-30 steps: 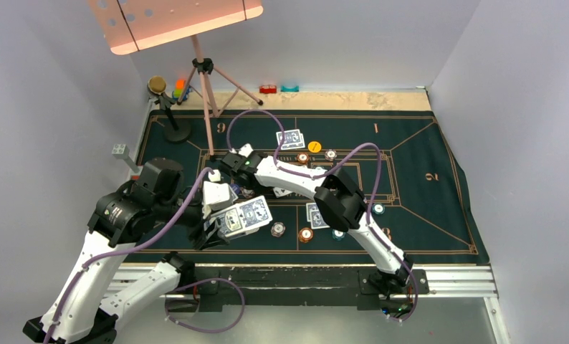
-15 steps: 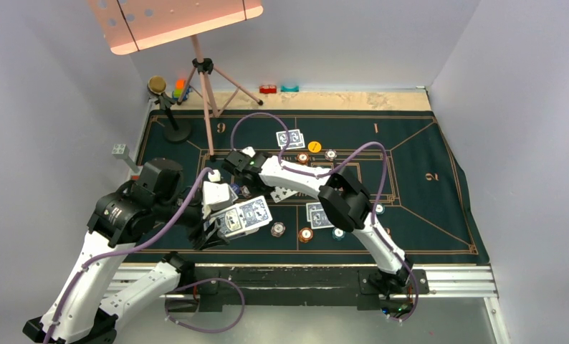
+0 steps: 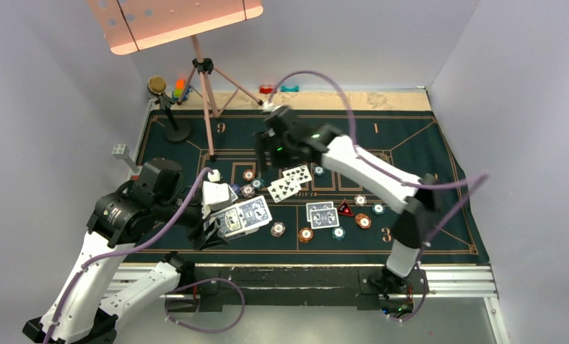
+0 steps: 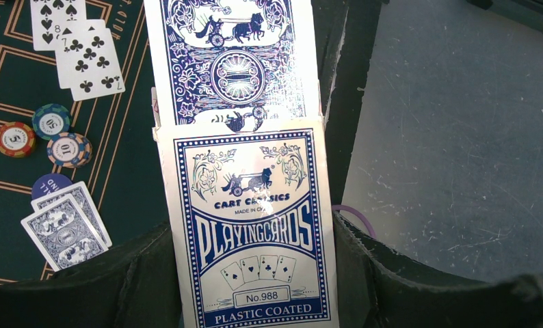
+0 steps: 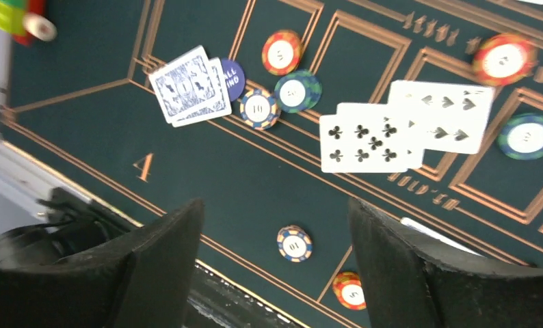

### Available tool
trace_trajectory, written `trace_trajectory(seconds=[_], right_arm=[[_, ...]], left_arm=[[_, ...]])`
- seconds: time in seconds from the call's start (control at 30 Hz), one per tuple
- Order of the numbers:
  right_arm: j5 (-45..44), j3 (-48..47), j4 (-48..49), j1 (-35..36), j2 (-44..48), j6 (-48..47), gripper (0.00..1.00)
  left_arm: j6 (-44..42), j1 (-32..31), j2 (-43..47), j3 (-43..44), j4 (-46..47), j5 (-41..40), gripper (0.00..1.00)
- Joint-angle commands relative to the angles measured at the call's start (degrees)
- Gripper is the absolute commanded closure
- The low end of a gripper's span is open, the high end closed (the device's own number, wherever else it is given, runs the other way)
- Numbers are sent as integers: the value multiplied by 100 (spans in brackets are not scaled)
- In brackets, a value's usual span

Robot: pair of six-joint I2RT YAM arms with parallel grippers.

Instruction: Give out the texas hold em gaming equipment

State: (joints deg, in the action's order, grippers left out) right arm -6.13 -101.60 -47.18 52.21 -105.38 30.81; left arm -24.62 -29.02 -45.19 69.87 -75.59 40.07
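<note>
My left gripper [image 4: 252, 240] is shut on a blue-and-white playing-card box [image 4: 252, 232], and patterned-back cards [image 4: 231, 61] stick out of its open end. Seen from above, the box [image 3: 244, 216] hangs over the mat's near left. My right gripper [image 3: 269, 149] hovers open and empty high over the far middle of the mat. Under it lie two face-up cards [image 5: 371, 137], a face-down pair [image 5: 187, 85] beside a blue disc [image 5: 232, 78], and several chips [image 5: 294, 244]. Another face-down pair [image 3: 323, 213] and a red triangular marker [image 3: 345, 208] lie near the front.
A pink music-stand tripod [image 3: 206, 93] and a microphone stand [image 3: 168, 115] rise at the far left of the dark green mat [image 3: 425, 143]. Colourful toy blocks [image 3: 178, 87] stand behind them. The right arm's purple cable [image 3: 317, 75] arcs over the back edge.
My right gripper has opened, lifted off the mat's left-centre and swung toward the far middle, and the arm's elbow has moved out to the right. The face-up cards now lie uncovered. The left arm has not moved.
</note>
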Motion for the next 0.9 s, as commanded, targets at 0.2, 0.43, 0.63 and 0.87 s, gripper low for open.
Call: trace_trajectory(seconds=[0.2,0.43,0.63,0.87], right_arm=[[2582,1653,1440,-791,2480,476,9],[3708,2791,2637,-698,3280,1211,6],[3822,2977,2668,-336,3392,1225,4],[3853,2981,2809,166,3101,1320,3]], left_arm=[[24,4,35,21,171,158,100],[220,2,74,-117,378,189,100],[346,6,13,-169,571,213,100],[399,9,-74,-155,660,209,100]])
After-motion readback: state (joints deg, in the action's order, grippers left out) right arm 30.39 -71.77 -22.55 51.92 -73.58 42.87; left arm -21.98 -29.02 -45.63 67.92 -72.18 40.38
